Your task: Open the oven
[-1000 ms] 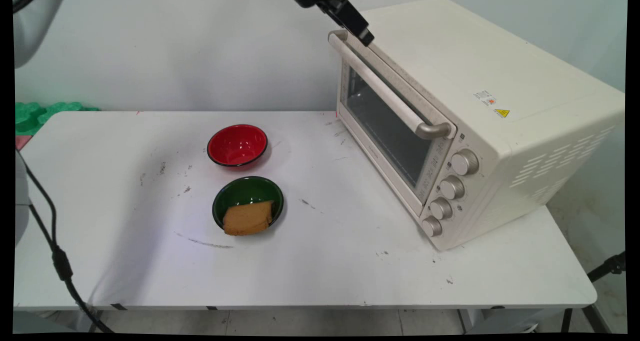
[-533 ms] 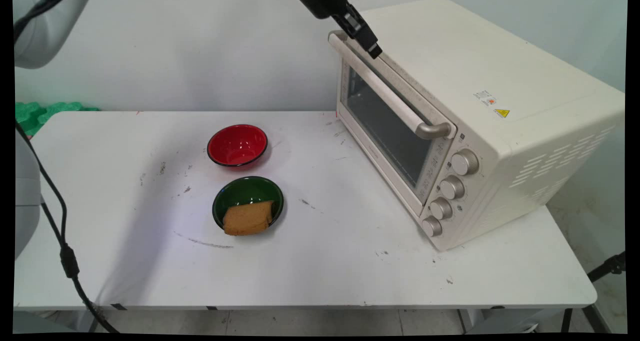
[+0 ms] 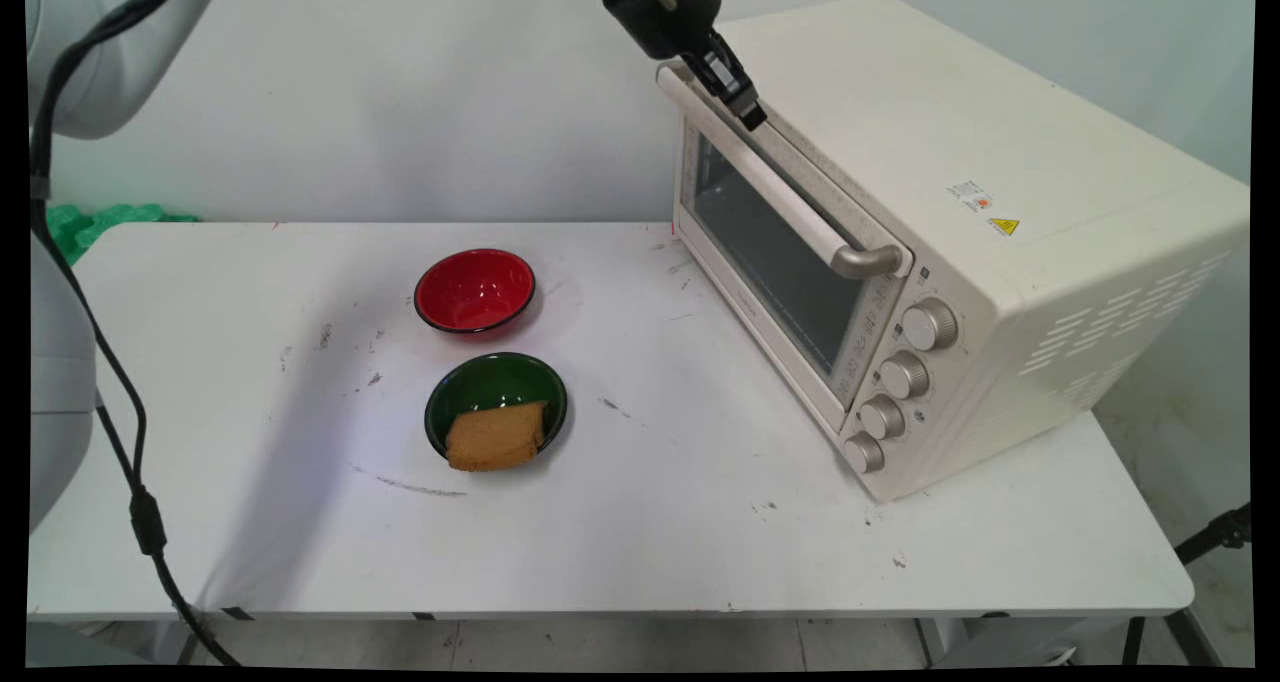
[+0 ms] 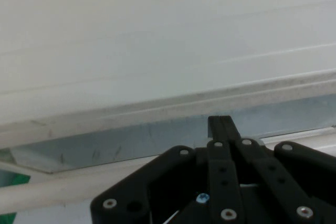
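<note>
At the left edge of the frame a black cable (image 3: 100, 362) hangs down past the white table (image 3: 250, 522), and something green and knobbly (image 3: 100, 220) shows behind the table's far left corner. Moving right to the middle of the frame, we see an empty red bowl (image 3: 474, 290). Just below it, close but apart, is a green bowl (image 3: 480, 387) with a brown slice of bread (image 3: 497, 436) lying tilted over its lower rim. Further right, at the top centre, the gripper (image 3: 752, 117) slants down from the top edge. Its two fingers are pressed together into one narrow tip with nothing between them. In the main view that tip sits at the upper left end of the cream oven (image 3: 950, 112), right by the long door handle (image 3: 770, 187), where the handle runs along the top of the door. The hand view shows the gripper (image 4: 220, 121) tip lying against the strip of door glass (image 4: 105, 145), with the pale handle (image 4: 47, 195) at the lower left. We cannot tell whether the tip touches the handle or the door, or only hovers close. The door appears closed. On the right of the frame four metal knobs (image 3: 905, 374) run down the oven's front panel, well apart from the gripper.
</note>
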